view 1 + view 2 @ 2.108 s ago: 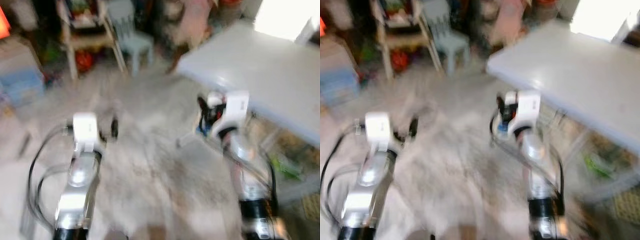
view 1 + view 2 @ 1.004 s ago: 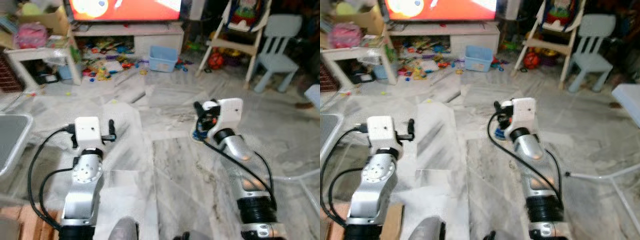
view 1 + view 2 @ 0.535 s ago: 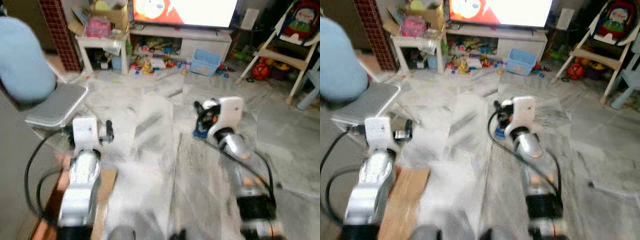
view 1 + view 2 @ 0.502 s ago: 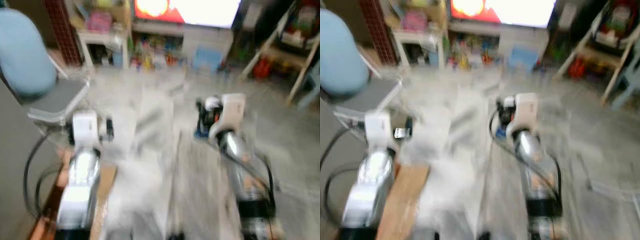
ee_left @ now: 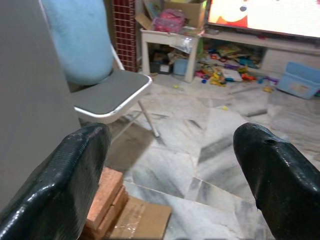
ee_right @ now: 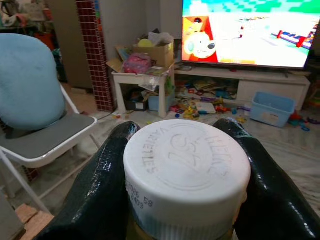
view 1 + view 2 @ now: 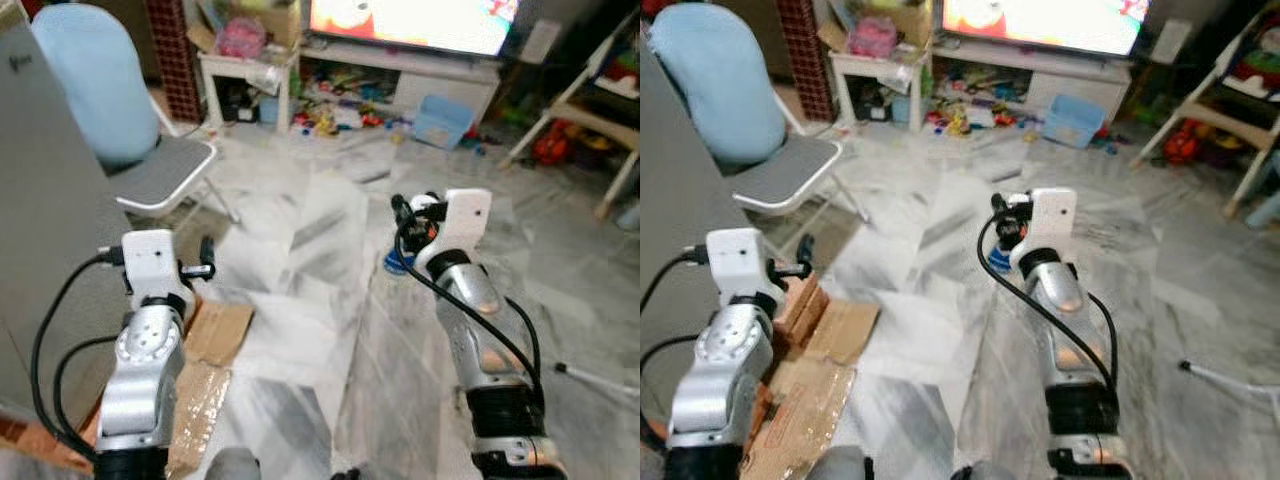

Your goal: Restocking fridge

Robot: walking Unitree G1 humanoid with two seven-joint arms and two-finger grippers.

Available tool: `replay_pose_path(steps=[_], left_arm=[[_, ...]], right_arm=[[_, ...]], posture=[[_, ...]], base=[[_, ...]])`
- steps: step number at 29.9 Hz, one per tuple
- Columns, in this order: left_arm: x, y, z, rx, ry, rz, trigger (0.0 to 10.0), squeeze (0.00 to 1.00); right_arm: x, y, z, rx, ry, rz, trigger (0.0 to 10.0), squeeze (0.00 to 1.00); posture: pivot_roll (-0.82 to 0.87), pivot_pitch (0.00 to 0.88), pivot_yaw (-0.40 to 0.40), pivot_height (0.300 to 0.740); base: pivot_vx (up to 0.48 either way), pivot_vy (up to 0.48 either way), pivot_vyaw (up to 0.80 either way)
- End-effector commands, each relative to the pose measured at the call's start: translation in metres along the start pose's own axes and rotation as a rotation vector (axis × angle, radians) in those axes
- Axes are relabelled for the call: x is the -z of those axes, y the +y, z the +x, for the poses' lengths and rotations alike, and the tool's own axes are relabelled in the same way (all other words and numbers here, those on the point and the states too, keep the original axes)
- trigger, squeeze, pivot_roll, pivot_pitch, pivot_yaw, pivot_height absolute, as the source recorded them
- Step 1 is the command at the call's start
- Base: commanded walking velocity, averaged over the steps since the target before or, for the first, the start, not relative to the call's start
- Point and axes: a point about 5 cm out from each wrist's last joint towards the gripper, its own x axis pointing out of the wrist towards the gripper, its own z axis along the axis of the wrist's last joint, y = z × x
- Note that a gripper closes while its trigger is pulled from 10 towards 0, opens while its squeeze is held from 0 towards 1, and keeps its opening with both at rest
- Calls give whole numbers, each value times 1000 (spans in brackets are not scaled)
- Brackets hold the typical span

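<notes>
The right gripper is clamped on a white-capped Heinz bottle — a finger on either side of the cap (embossed "57 Varieties") — held out above the marble floor. The left gripper is spread wide and holds nothing, near flattened cardboard by a grey folding chair.

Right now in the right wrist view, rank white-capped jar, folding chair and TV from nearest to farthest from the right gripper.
1. White-capped jar, between the right gripper's fingers.
2. Folding chair, with a blue cushion, across the floor.
3. TV, at the far wall.
</notes>
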Motion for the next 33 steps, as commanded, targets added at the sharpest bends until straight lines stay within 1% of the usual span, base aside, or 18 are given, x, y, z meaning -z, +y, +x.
replay_pose_path(steps=[1, 2, 5, 8, 11, 13, 20, 26, 30, 31, 33], left_arm=[[-4, -6, -2, 47, -11, -1, 10000, 0], [-3, -8, -3, 67, -13, 4, 10000, 0], [-1, -11, -5, 93, 8, -17, 10000, 0], [0, -12, -5, 102, 9, -31, 10000, 0], [-1, -12, -5, 111, 0, -23, 10000, 0], [-3, -11, -4, 119, -23, -4, 10000, 0], [-4, -11, -3, 129, -17, -17, 10000, 0], [-6, -11, -5, 158, -71, 16, 10000, 0], [-3, -9, -4, 145, -43, -19, 10000, 0], [-4, -10, -4, 153, -54, -32, 10000, 0], [-5, -11, -4, 158, -60, -34, 10000, 0]], right_arm=[[-7, -4, 3, 22, -18, 7, 10000, 0], [-7, -4, 4, 23, -17, 5, 10000, 0], [-7, -5, 4, 24, -16, 0, 10000, 0], [-7, -5, 4, 27, -16, -1, 10000, 0], [-7, -6, 4, 30, -17, -2, 10000, 0], [-7, -6, 4, 31, -17, -3, 10000, 0], [-8, -7, 5, 43, -24, -7, 10000, 0], [-10, -9, 5, 58, -36, -16, 10000, 0], [-14, -13, 4, 81, -51, -27, 10000, 0], [-13, -13, 4, 82, -48, -28, 10000, 0], [-12, -14, 4, 86, -44, -33, 10000, 0]], posture=[[101, 0, -72, 740], [101, 0, -73, 740], [100, 0, -75, 740], [98, 0, -74, 740], [98, 0, -74, 740], [98, 0, -73, 740], [98, 0, -70, 740], [93, 0, -65, 740], [92, 0, -64, 740], [89, 0, -63, 740], [88, 0, -65, 740]], base=[[-364, 319, 0], [-364, 315, 0], [-365, 317, 0], [-359, 324, 0], [-334, 348, 0], [-262, 405, 0], [0, 479, 0], [0, 480, 0], [0, 480, 0], [0, 480, 0], [0, 480, 0]])
